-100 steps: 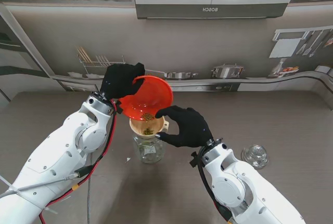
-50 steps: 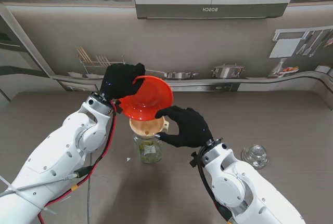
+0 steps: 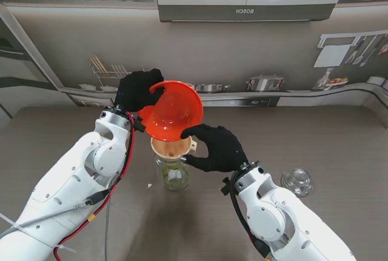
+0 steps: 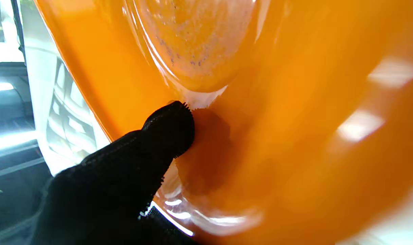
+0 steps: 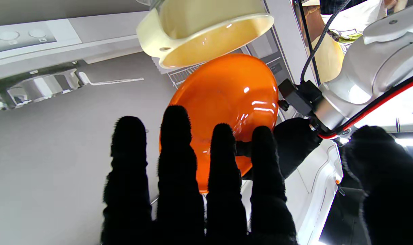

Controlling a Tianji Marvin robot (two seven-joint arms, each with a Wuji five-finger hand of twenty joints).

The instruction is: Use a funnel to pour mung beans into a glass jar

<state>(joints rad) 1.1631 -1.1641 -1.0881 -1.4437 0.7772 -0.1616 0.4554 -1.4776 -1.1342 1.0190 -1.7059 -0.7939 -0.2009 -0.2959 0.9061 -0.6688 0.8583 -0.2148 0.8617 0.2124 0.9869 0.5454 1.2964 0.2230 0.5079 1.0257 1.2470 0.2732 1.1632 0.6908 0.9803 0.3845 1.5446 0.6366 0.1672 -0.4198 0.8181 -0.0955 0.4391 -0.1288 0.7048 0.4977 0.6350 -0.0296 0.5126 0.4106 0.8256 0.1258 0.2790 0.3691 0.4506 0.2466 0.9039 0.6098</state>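
At the left of centre in the stand view, the black-gloved left hand (image 3: 138,90) is closed on the rim of a translucent orange plastic bowl (image 3: 171,109), tipped steeply so its mouth faces the camera. I see no mung beans left in the bowl; the left wrist view shows only specks clinging to its wall. Risk here, in my judgement: the bowl's lower lip hangs just over the funnel, so lowering or swinging it carelessly could knock the funnel off the jar.

Just under the bowl, in the middle of the frame, a cream plastic funnel (image 3: 171,148) sits in the mouth of a clear glass jar (image 3: 173,175) on the grey table (image 3: 339,140). The funnel cup looks empty; a layer of greenish mung beans (image 3: 174,178) lies in the jar.

To the right of the funnel, the black-gloved right hand (image 3: 216,148) curls its fingers toward the funnel's rim. Whether it grips or merely touches, I cannot tell. If it lets go or pulls sideways, the funnel might tilt and the jar could tip.

At the lower right, well apart, a clear glass jar lid (image 3: 296,181) rests on the table.
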